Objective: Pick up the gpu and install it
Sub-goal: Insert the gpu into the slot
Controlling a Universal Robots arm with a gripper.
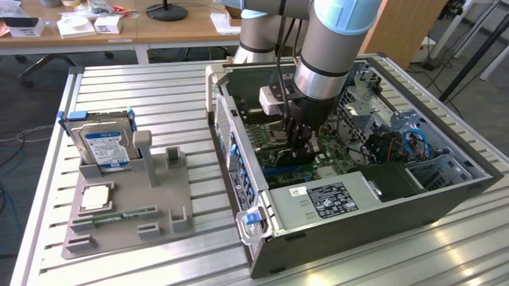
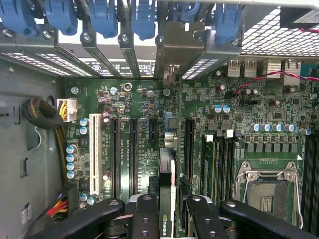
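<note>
The gpu [image 2: 167, 199] appears edge-on in the wrist view, a thin card with a green logo strip, standing upright over the motherboard's [image 2: 149, 99] long black slots [image 2: 133, 154]. Its metal bracket end [image 2: 180, 47] reaches toward the case's rear slot openings. My gripper [image 2: 169, 219] is shut on the card, with one black finger [image 2: 144, 214] on each side of it. In the exterior view my gripper [image 1: 297, 143] reaches straight down into the open computer case [image 1: 358, 232], and the dark gpu [image 1: 296, 159] hangs below its fingers just above the board.
Blue slot latches [image 2: 104, 20] line the case's rear edge. A white slot [image 2: 94, 149] and the CPU socket [image 2: 266, 191] flank the card. A grey fixture [image 1: 151, 196] on the exterior view's left holds a hard drive [image 1: 105, 146], a chip [image 1: 95, 196] and a memory stick [image 1: 119, 216].
</note>
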